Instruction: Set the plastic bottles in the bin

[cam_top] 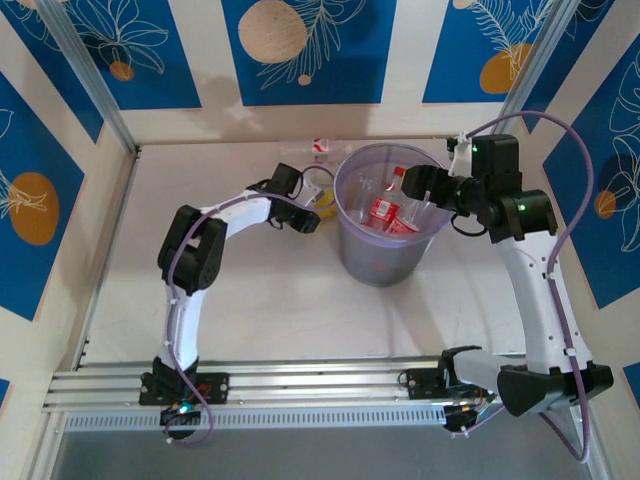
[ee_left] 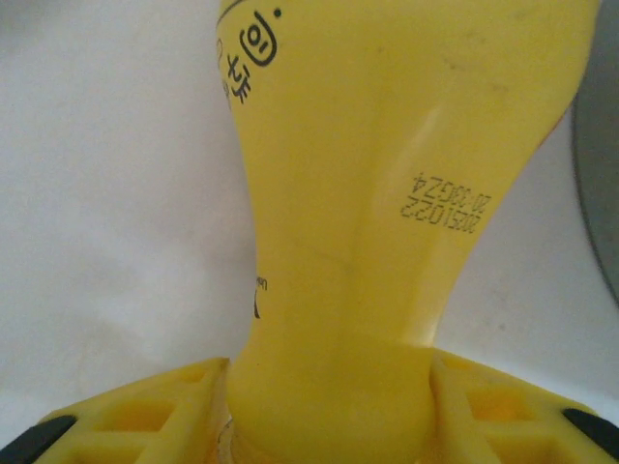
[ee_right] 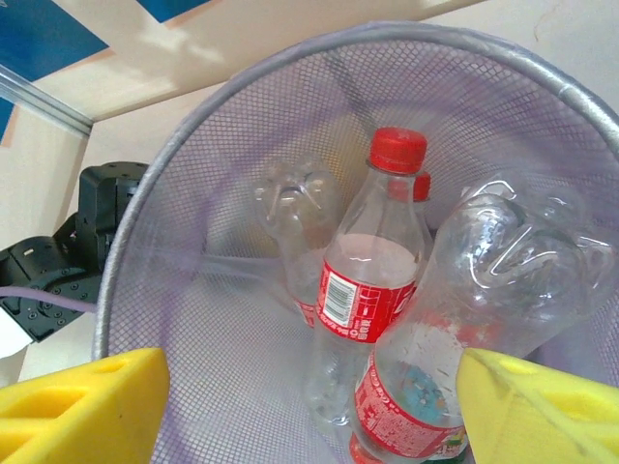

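A yellow plastic bottle (ee_left: 387, 174) lies on the table just left of the bin (cam_top: 375, 262). My left gripper (ee_left: 329, 411) is shut on its narrow part, with a yellow finger (ee_left: 164, 411) pressed against each side; in the top view the left gripper (cam_top: 308, 213) reaches in from the left. My right gripper (ee_right: 309, 411) hangs open over the bin's right rim (ee_right: 184, 164), with nothing between its fingers. Inside the bin lie several clear bottles, among them a red-capped, red-labelled one (ee_right: 372, 275), one bottom-up (ee_right: 295, 203) and one at the right (ee_right: 493, 271).
Another clear bottle with a red label (cam_top: 318, 149) lies on the table near the back wall, behind the bin. Walls close the table at the back and both sides. The left arm (cam_top: 195, 250) bends across the table's left half.
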Controlling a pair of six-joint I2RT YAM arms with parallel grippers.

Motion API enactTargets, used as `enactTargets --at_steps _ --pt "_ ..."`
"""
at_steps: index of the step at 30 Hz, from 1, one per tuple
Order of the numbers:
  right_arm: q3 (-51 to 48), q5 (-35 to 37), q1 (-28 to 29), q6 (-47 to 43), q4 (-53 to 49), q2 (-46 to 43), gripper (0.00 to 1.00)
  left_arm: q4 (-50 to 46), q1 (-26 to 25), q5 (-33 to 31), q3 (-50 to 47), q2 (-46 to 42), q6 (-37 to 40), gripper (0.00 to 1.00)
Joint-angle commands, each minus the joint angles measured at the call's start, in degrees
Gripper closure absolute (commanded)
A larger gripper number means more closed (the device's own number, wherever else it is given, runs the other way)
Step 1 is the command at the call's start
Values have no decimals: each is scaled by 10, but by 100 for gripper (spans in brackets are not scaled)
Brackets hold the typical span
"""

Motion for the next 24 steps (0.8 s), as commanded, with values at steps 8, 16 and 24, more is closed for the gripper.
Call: enactTargets --at_steps 8,16,24 --pt "10 -36 -4 7 14 -3 22 78 -9 -21 -99 -133 -2 84" --pt "51 -43 -1 -5 12 14 22 150 -3 -50 -198 -227 -9 92" --pt "86 -38 34 -14 19 47 22 151 9 -112 -257 -325 -72 100"
